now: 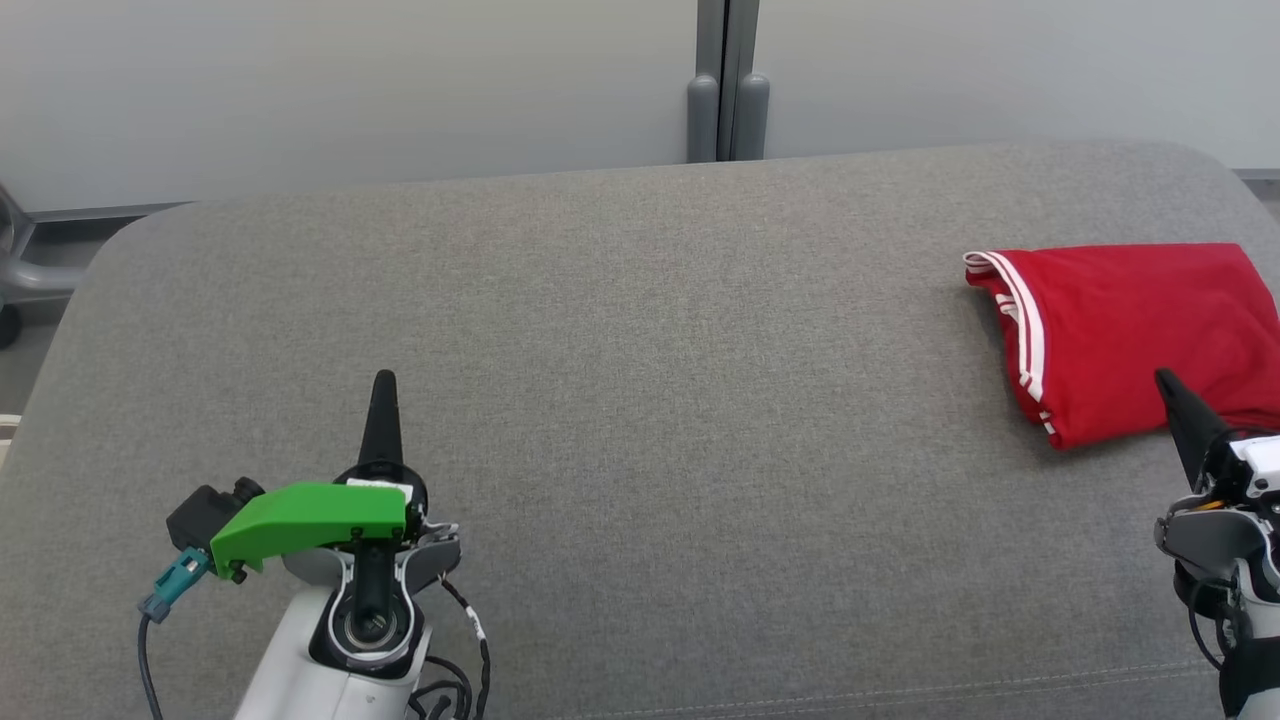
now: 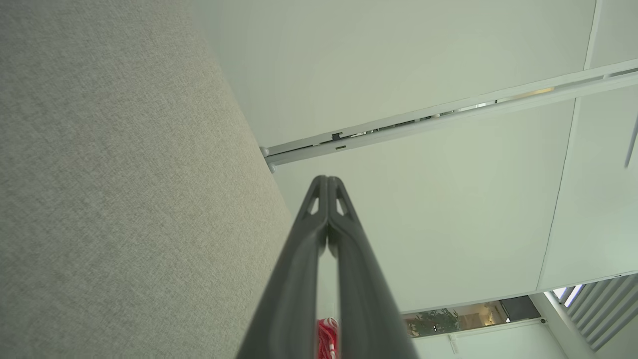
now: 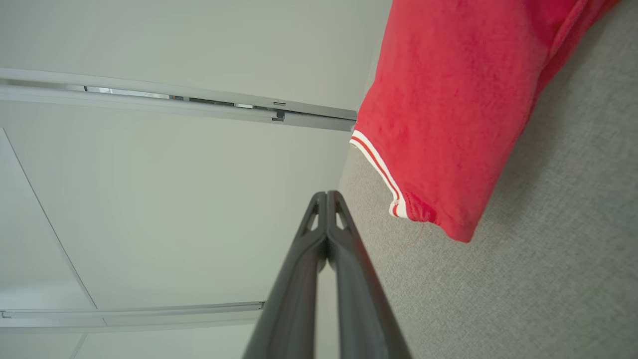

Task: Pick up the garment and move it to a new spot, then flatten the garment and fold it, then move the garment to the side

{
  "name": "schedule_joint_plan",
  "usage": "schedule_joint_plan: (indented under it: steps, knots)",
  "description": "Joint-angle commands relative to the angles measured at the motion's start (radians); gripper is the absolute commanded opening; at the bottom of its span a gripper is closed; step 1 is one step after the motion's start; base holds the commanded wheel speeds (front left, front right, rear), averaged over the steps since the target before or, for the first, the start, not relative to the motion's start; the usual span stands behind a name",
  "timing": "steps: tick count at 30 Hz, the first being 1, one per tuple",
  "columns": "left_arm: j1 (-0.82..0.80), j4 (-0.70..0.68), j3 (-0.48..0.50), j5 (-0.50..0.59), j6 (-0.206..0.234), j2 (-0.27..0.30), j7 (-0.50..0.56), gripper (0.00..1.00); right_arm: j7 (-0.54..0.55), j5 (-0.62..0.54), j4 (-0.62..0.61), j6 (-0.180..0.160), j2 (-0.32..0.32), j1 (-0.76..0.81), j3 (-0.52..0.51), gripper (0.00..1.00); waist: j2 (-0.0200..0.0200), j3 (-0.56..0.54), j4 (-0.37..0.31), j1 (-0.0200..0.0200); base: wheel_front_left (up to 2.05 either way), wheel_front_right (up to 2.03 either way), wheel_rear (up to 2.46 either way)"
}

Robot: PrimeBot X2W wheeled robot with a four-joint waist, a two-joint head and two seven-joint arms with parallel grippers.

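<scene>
The red garment [image 1: 1130, 335] with white striped trim lies folded at the right side of the grey cushioned surface [image 1: 640, 420]. It also appears in the right wrist view as red cloth [image 3: 448, 109] lying on the grey fabric. My right gripper [image 1: 1166, 381] is shut and empty, its tip over the garment's near edge in the head view; in its own wrist view the fingertips [image 3: 326, 195] meet clear of the cloth. Far to the left, my left gripper [image 1: 383, 380] is shut and empty above bare fabric, fingertips [image 2: 327, 179] closed together. A sliver of the red garment [image 2: 326, 339] peeks between its fingers.
A pale wall with a grey vertical post [image 1: 727, 80] stands behind the surface. A grey frame part [image 1: 20, 270] sits off the left edge. The surface's rounded far edge runs across the upper part of the head view.
</scene>
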Motion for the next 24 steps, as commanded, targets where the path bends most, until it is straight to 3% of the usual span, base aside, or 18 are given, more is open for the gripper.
schedule_joint_plan:
  steps: [1,24]
  knots:
    - [-0.030,0.004,-0.001,-0.018,-0.006,-0.002,-0.004,0.00,0.009,0.023,0.006,0.001,-0.009,-0.024,-0.008,0.00,-0.0001,0.001,0.000,0.0000,0.00,0.00,0.00]
    - [-0.073,0.047,-0.010,-0.168,-0.027,-0.028,-0.007,0.00,0.065,0.188,0.084,0.000,-0.029,-0.081,-0.045,0.00,-0.0001,0.011,-0.007,0.0000,0.00,0.00,0.00]
